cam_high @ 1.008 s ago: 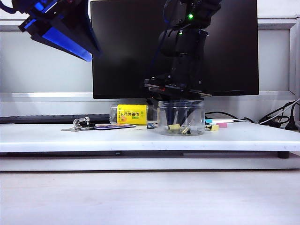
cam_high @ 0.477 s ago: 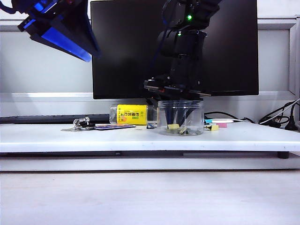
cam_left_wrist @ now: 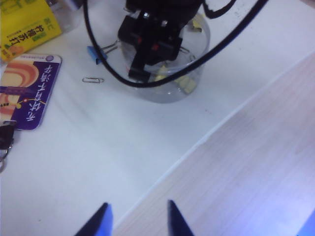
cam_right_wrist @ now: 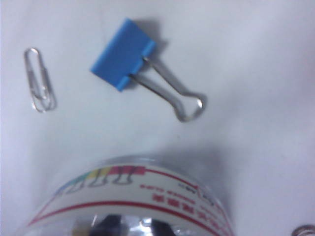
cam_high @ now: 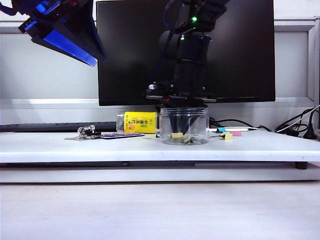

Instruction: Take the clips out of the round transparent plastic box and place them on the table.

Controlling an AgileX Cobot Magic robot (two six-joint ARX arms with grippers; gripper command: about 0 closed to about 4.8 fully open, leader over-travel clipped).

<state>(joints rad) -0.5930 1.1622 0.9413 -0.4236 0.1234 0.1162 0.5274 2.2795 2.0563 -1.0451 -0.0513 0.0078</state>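
Clips, small and yellow, lie on the floor of the round transparent plastic box, directly under the right claw, which reaches down through the box's open mouth. Its black body hides the fingers from above and the clear wall blurs them from the side, so I cannot tell whether that claw, which is mostly closed, touches a clip. The box stands upright on the white tabletop, in front of a dark monitor. Just beside the box, on the side toward the left claw, lie a blue binder clip and a silver paper clip. Beyond them are a clear bottle with a yellow label, a purple card and a bunch of keys. The left claw hangs high, well apart from the box, over the tabletop's front edge and the wood-grain surface; its blue fingers are released and grasp nothing.
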